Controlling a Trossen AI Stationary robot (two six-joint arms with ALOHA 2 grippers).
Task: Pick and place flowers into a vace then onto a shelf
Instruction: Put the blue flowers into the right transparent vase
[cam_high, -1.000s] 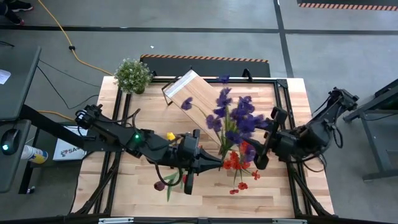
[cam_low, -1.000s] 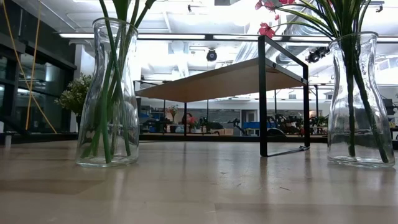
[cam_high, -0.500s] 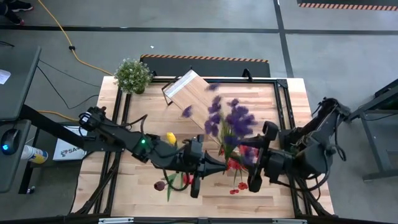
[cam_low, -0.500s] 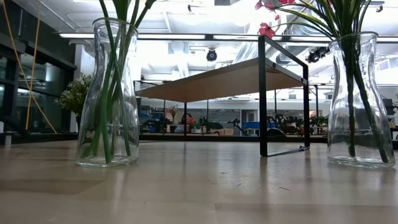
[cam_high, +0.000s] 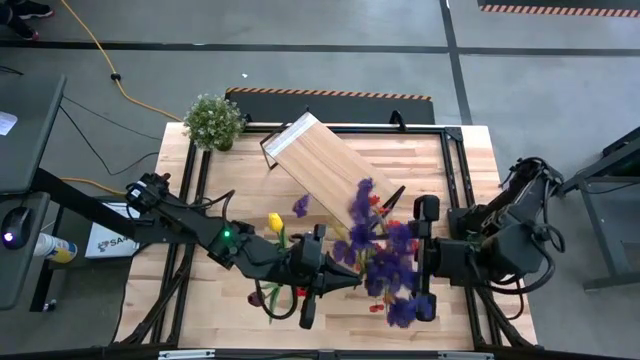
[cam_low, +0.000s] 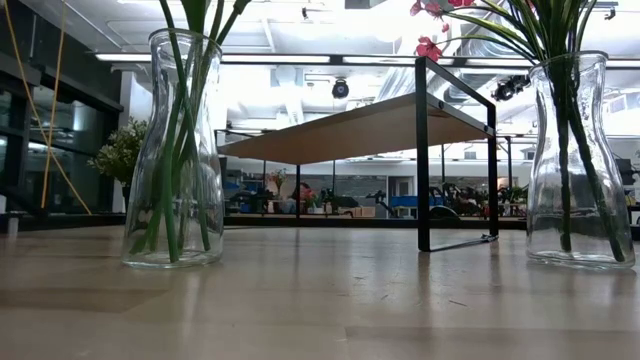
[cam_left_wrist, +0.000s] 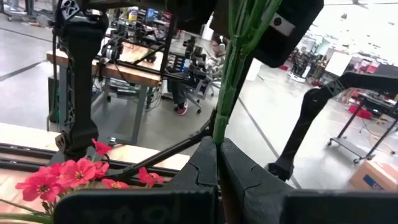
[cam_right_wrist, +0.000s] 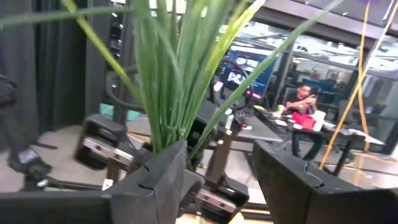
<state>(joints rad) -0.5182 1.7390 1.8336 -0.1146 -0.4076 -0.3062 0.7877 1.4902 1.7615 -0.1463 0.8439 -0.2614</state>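
1. Fingers of the left gripper (cam_left_wrist: 217, 163) are pinched on green stems (cam_left_wrist: 231, 68); the right gripper (cam_right_wrist: 219, 163) shows a green spray (cam_high: 385, 262) rising beside one finger — whether gripped, I cannot tell.
2. Both meet mid-table, near the shelf (cam_high: 325, 160).
3. Keep stems upright — lower straight into a vase (cam_low: 178, 150).

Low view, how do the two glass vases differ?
The left-hand vase shows only green stems; the right-hand vase has leaves fanning, with pink blossoms near its top. The left-hand vase stands left of the shelf's black leg, the right-hand vase right of it. Both are clear, upright, on the table.
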